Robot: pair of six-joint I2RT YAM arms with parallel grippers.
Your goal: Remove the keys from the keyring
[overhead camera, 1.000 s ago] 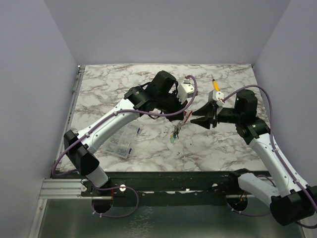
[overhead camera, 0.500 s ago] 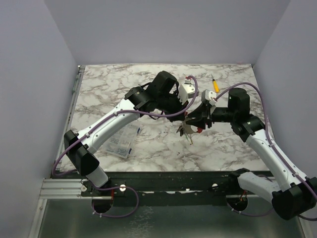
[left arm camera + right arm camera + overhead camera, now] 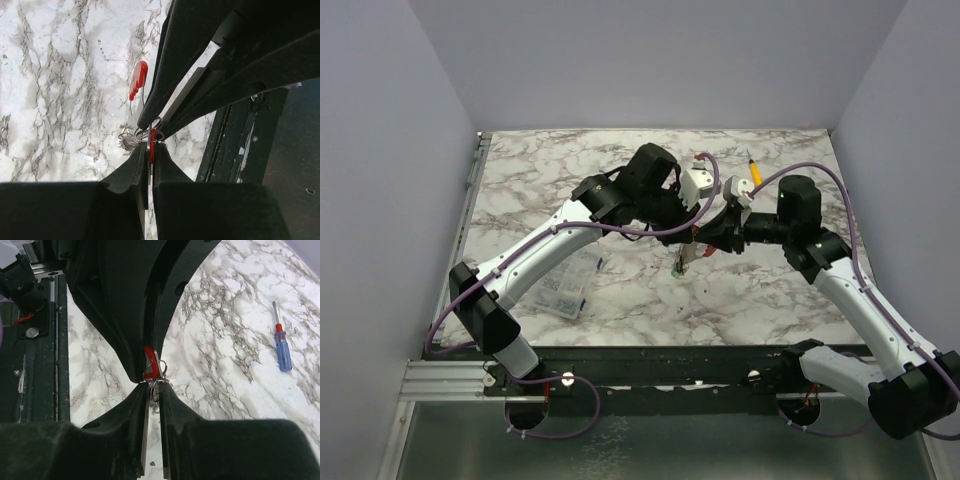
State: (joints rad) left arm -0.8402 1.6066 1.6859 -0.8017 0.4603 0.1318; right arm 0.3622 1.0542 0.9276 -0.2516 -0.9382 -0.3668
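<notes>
My left gripper point(image 3: 151, 150) is shut on the red keyring point(image 3: 152, 145), held on edge above the table. Small steel rings point(image 3: 131, 140) and a red-headed key point(image 3: 138, 80) hang from it. In the top view the keys point(image 3: 681, 262) dangle below the point where both grippers meet. My right gripper point(image 3: 154, 387) faces the left one tip to tip. Its jaws are pinched on the keys' steel rings point(image 3: 156, 390) just under the keyring point(image 3: 150, 360). From above, the left gripper point(image 3: 692, 232) and right gripper point(image 3: 708, 240) touch over mid-table.
A blue-and-red screwdriver point(image 3: 282, 347) lies on the marble beyond the grippers. A yellow-handled tool point(image 3: 755, 170) rests at the back right. A clear compartment box point(image 3: 563, 285) sits under the left arm. The black base rail point(image 3: 670, 360) runs along the near edge.
The right arm has moved left up to the keyring and its jaws have narrowed onto the steel rings. The hanging keys swung about. The left arm kept still.
</notes>
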